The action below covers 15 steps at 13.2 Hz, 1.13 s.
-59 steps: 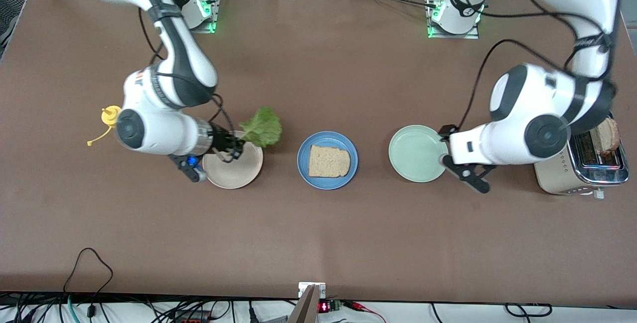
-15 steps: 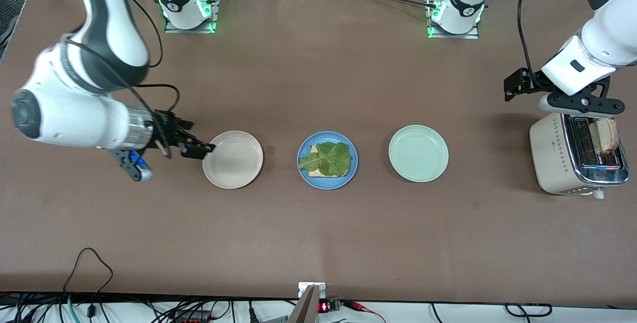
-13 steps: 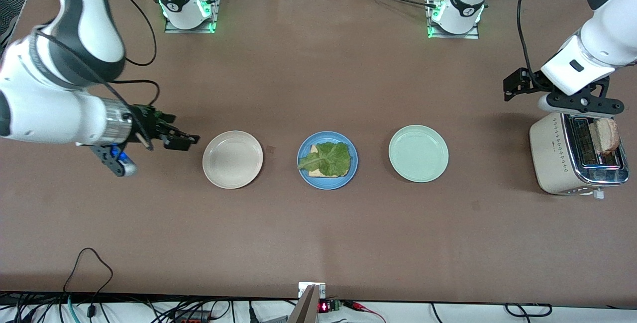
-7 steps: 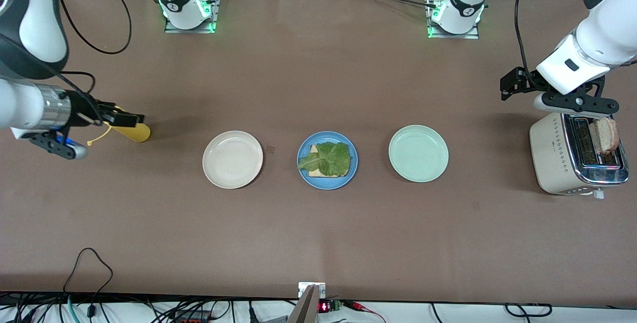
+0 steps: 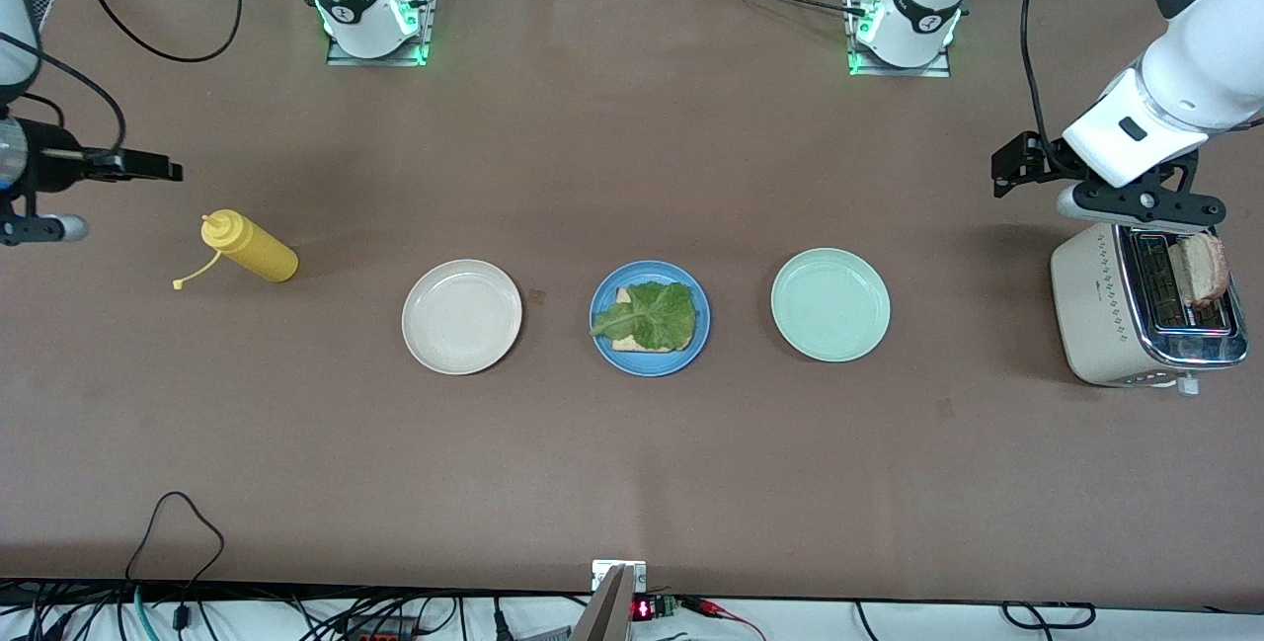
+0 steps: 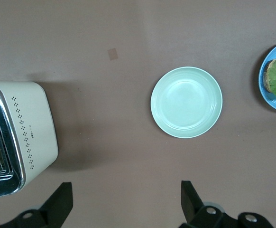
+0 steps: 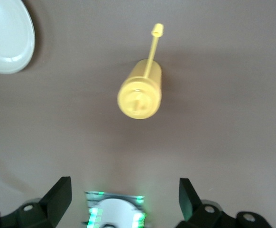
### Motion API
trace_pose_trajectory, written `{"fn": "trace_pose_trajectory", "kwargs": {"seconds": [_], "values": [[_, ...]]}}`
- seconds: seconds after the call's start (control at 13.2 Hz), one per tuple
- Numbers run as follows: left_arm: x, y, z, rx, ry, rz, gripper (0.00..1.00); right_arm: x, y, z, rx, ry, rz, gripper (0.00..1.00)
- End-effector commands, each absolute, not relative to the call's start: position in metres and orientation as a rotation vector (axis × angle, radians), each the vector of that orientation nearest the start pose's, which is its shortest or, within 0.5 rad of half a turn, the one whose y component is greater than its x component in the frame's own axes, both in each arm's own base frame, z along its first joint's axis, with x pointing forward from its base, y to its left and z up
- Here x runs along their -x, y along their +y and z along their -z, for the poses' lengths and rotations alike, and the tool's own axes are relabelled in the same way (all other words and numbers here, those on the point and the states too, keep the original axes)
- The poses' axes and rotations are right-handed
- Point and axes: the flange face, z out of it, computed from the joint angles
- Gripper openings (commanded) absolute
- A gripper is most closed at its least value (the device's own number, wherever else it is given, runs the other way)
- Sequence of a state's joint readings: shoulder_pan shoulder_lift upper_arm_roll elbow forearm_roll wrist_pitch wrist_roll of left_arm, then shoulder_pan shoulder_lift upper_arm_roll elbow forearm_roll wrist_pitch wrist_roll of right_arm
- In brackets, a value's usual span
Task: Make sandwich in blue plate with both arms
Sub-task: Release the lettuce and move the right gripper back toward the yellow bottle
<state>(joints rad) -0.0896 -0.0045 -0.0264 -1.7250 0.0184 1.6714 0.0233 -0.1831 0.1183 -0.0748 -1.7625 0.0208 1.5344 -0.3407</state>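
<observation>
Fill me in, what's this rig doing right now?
Two arms are building a sandwich on the blue plate: one toast slice with a lettuce leaf on top, second slice not yet added. That slice stands in the toaster at the left arm's end. The left gripper is open over the toaster's edge, holding nothing. The right gripper is open and empty at its end of the table, near the yellow squeeze bottle. The cream plate and pale green plate sit beside the blue one.

The front camera looks down from high across the whole table (image 5: 632, 483). The left wrist view faces straight down, sharing the green plate (image 6: 187, 101) and toaster (image 6: 14, 137); the right wrist view shares the mustard bottle (image 7: 140, 94).
</observation>
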Motion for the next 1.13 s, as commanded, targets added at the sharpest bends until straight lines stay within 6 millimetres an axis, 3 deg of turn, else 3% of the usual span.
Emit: {"fn": "trace_pose_trajectory", "kwargs": {"seconds": [0.0, 0.68, 0.91, 1.06], "values": [[-0.547, -0.061, -0.567, 3.112, 0.209, -0.082, 1.00, -0.526, -0.168, -0.459, 2.967, -0.305, -0.429, 1.00], [-0.548, -0.054, -0.563, 3.113, 0.187, -0.106, 1.00, -0.515, -0.250, -0.393, 2.961, -1.005, -0.014, 1.00], [-0.548, -0.054, -0.563, 3.113, 0.187, -0.104, 1.00, -0.507, -0.272, -0.381, 2.884, -1.109, 0.031, 1.00], [-0.549, -0.054, -0.564, 3.113, 0.187, -0.102, 1.00, -0.498, -0.292, -0.362, 2.792, -1.148, 0.109, 1.00]]}}
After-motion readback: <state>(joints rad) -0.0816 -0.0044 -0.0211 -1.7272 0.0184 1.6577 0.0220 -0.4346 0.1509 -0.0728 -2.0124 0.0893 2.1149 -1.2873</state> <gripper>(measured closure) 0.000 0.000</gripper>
